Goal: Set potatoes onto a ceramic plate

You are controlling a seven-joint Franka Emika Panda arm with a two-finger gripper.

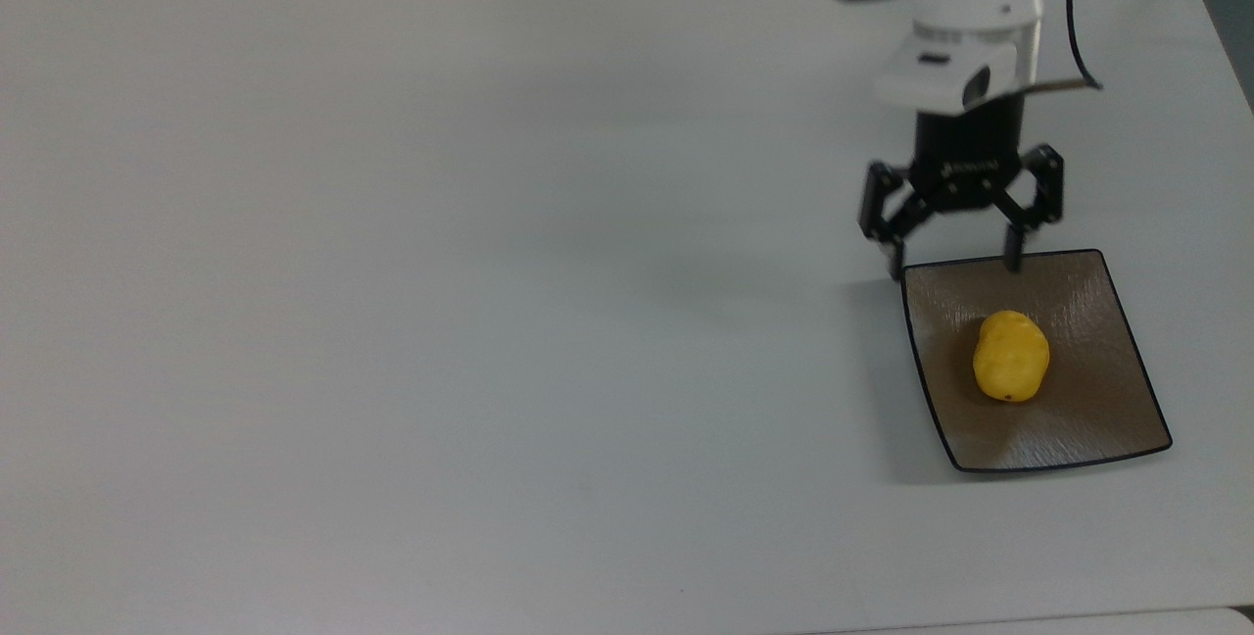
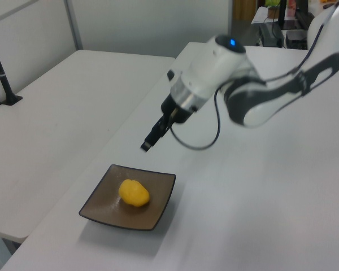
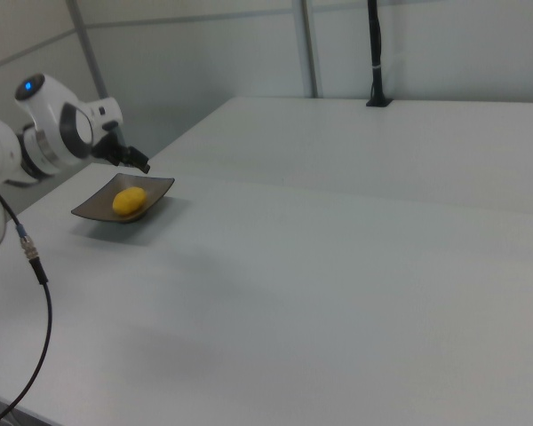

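Potato: lying near the middle of the plate, on the brown-grey surface. Pincer: empty, fingers spread, raised above the plate's far edge. Risk: smooth potato rolling if plate is bumped.

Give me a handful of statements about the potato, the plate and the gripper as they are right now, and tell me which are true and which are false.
1. The potato lies on the ceramic plate. True.
2. The gripper is shut on the potato. False: it is open and holds nothing, raised clear of the potato.
3. The plate is round and white. False: it is square and brown-grey with a thin dark rim.
4. In the top view, the gripper sits over the plate's upper edge. True.
5. A second potato lies on the white table. False: there is just the one, on the plate.
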